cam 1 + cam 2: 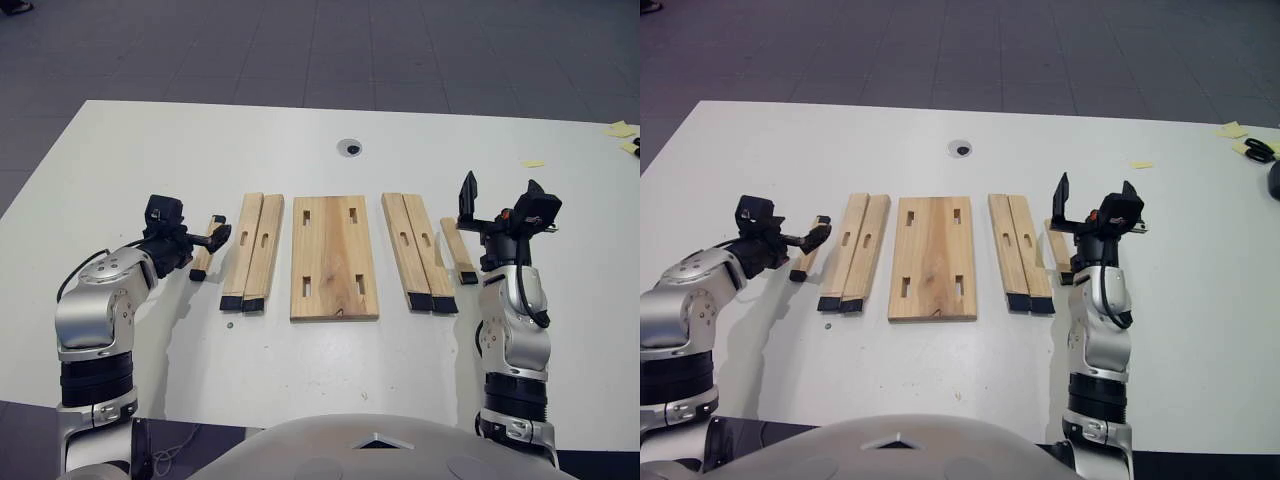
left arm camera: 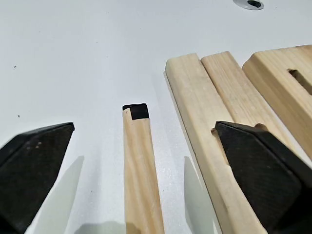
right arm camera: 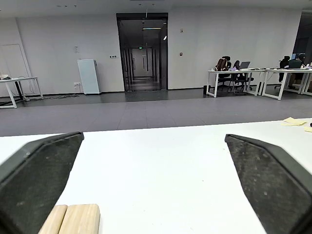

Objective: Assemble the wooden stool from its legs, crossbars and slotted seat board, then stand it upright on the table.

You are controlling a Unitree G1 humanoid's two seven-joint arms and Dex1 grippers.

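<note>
The left gripper (image 2: 145, 127), jaws spread wide, straddles the short left crossbar (image 2: 140, 165). The crossbar lies flat on the surface (image 1: 140, 150) beside the left legs (image 1: 252, 250), its long axis passing between the jaws. The right gripper (image 1: 500, 195), likewise open, stands raised near the right crossbar (image 1: 458, 250).

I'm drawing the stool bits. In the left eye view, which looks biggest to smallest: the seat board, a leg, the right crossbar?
1. seat board
2. leg; all four look alike
3. right crossbar, shortest and thinnest
</note>
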